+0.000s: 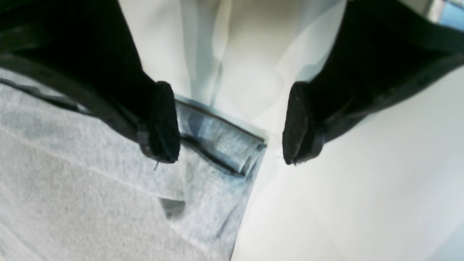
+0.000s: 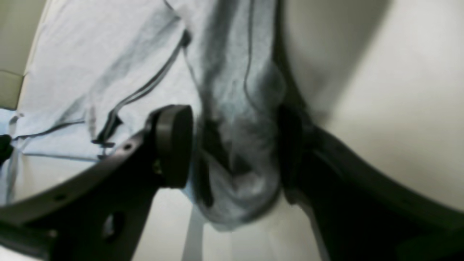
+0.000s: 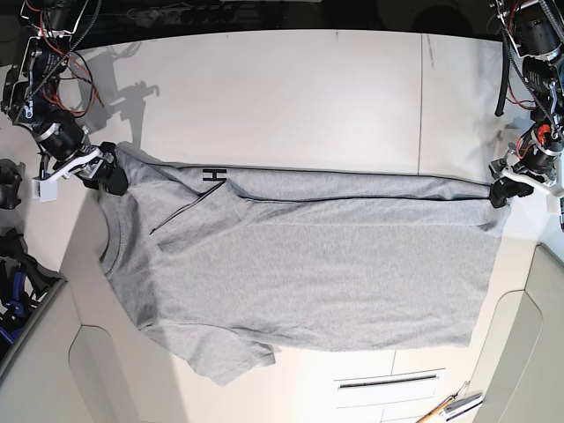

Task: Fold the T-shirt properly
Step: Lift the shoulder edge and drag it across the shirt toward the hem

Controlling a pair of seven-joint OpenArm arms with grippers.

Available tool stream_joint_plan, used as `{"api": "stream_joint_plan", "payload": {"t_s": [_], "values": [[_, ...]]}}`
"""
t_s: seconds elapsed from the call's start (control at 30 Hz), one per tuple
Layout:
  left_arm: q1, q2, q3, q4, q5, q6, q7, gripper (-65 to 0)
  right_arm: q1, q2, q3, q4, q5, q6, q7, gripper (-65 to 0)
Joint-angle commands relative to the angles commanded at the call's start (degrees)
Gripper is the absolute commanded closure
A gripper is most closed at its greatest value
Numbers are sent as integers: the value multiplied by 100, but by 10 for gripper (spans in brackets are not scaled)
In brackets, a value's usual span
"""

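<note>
The heather-grey T-shirt [image 3: 308, 264] lies spread flat on the white table [image 3: 291, 97], neck to the left, hem to the right. Its far edge is folded over, showing a black letter [image 3: 212, 175]. My right gripper [image 3: 113, 178] at the far left corner is shut on a bunch of the shirt's fabric [image 2: 235, 156] between its pads. My left gripper [image 3: 500, 192] is at the far right hem corner. In the left wrist view it is open [image 1: 230, 157], its fingers [image 1: 163, 123] astride the folded hem corner [image 1: 224, 141], one over the cloth, one over bare table.
A slotted white panel [image 3: 388, 382] and some hand tools [image 3: 451, 407] lie at the front right. Dark clamps and cables [image 3: 13, 264] sit off the table's left edge. A table seam [image 3: 420, 106] runs down the right part.
</note>
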Motion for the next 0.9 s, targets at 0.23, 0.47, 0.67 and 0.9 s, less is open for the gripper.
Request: {"api": "stream_joint_plan", "payload": {"t_s": [0.23, 0.47, 0.67, 0.9], "values": [[-17, 55, 474, 0, -146, 2, -72, -475, 72, 2, -734, 0, 55, 0, 125, -360], [-208, 153, 485, 2, 59, -2, -197, -110, 107, 7, -772, 2, -334, 2, 422, 0], [-192, 122, 485, 9, 55, -375, -275, 0, 90, 11, -772, 35, -310, 63, 345, 0], [348, 17, 164, 673, -525, -375, 476, 0, -431, 31, -708, 791, -306, 120, 33, 0]]}}
